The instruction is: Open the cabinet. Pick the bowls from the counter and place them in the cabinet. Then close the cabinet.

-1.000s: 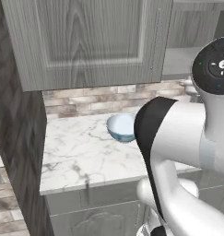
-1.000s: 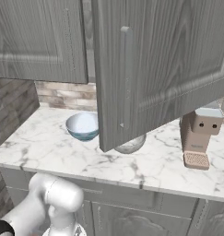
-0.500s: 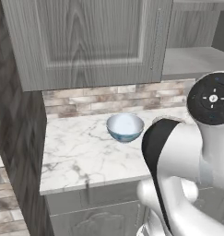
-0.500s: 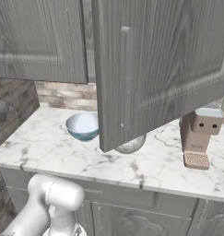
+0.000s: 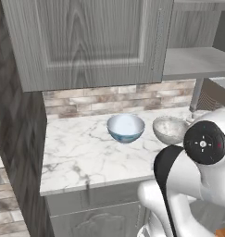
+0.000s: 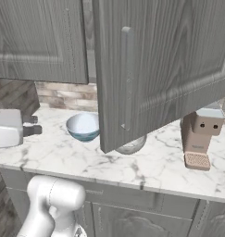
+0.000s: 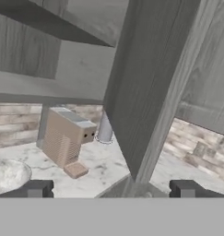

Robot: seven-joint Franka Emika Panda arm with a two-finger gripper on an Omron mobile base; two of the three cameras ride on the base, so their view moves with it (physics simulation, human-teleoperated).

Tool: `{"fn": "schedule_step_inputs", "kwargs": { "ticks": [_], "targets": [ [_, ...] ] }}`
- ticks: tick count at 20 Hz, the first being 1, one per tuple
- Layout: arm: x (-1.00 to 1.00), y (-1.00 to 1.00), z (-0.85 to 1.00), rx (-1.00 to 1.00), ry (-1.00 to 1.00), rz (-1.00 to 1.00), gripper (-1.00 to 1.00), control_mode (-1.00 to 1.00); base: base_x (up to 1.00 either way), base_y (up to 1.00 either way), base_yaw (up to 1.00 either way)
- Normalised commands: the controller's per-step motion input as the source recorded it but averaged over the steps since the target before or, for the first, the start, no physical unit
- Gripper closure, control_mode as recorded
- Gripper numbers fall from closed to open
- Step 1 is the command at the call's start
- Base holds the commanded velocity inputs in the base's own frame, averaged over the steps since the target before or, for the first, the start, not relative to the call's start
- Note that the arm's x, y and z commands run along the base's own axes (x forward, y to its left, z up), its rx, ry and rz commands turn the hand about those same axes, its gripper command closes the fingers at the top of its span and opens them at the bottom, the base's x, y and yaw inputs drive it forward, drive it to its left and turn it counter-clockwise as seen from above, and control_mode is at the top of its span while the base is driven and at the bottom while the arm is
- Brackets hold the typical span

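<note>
**Cabinet door ajar, both bowls waiting on the marble**

The pincer [image 7: 111,189] hangs released, its two dark fingertips [image 7: 36,188] spread wide apart with nothing between them. In the hand view it faces the thin edge of the open door, with a tan coffee machine [image 7: 67,138] standing on the tabletop beyond.

The cabinet [image 5: 93,41] has its right-hand door [image 6: 165,69] swung out toward the room; the slim vertical bar handle [image 6: 127,78] shows on the door's face in the right base view. The left door is closed. From the left base view the grey shelf [image 5: 197,62] inside lies bare.

On the tabletop [image 5: 81,152], the light blue bowl [image 5: 126,128] sits upright near the brick backsplash [image 5: 86,99]. The speckled grey bowl [image 5: 170,130] stands just beside it, to its right, the two close but apart. From the right base view the open door hides most of the speckled bowl. The robot's white arm [image 5: 188,185] rises in front of the tabletop's edge.
</note>
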Motion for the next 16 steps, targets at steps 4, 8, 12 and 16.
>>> {"fn": "schedule_step_inputs", "kwargs": {
  "ticks": [4,8,12,16],
  "targets": [
    [0.04,-0.36,0.04,0.0,0.05,-0.12,-1.0,-1.0,0.0,0.0,0.0],
    [0.05,-0.42,0.0,0.0,0.01,-0.16,-1.0,-1.0,0.0,0.0,0.0],
    [0.19,-0.4,0.0,0.0,0.0,-0.17,-1.0,-1.0,0.0,0.0,0.0],
    [0.29,-0.36,0.0,0.0,0.0,-0.16,-1.0,-1.0,0.0,0.0,0.0]
  ]
}}
